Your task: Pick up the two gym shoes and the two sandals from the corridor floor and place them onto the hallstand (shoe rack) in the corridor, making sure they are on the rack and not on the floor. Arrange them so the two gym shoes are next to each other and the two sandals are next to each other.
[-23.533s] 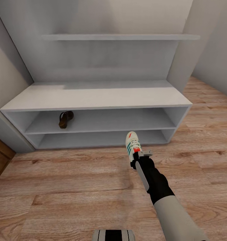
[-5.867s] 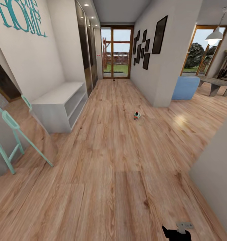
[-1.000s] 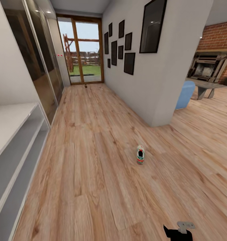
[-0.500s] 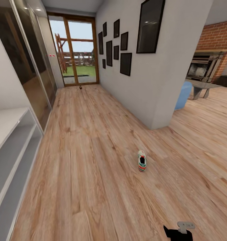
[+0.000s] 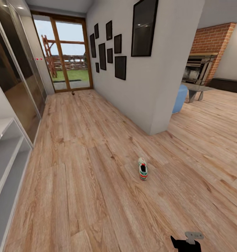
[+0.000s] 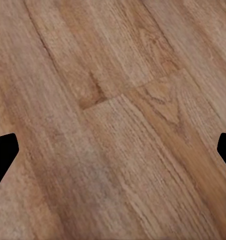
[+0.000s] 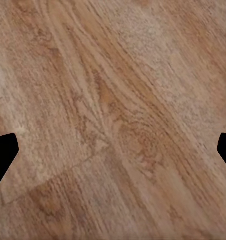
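Warm brown wood-grain planks form the corridor floor (image 5: 83,182), and one gym shoe (image 5: 143,168) lies on it, white with green stripes and a red-and-green heel, at about 12 o'clock from the robot and slightly to the right, heel toward the camera. No label on the shoe can be read. At 9 o'clock stands a pale-grey shelf unit (image 5: 3,164); its two open shelf rows hold nothing in the visible portion. One small dark object (image 5: 73,93) sits far down the corridor near the glass door (image 5: 64,57), too small to identify. Nine dark picture frames (image 5: 120,67) hang on the white wall. The right gripper (image 5: 186,241) appears at 5 o'clock. Both wrist views show floor between dark fingertips (image 6: 3,152) (image 7: 3,152) at opposite edges: both grippers are spread wide, holding nothing.
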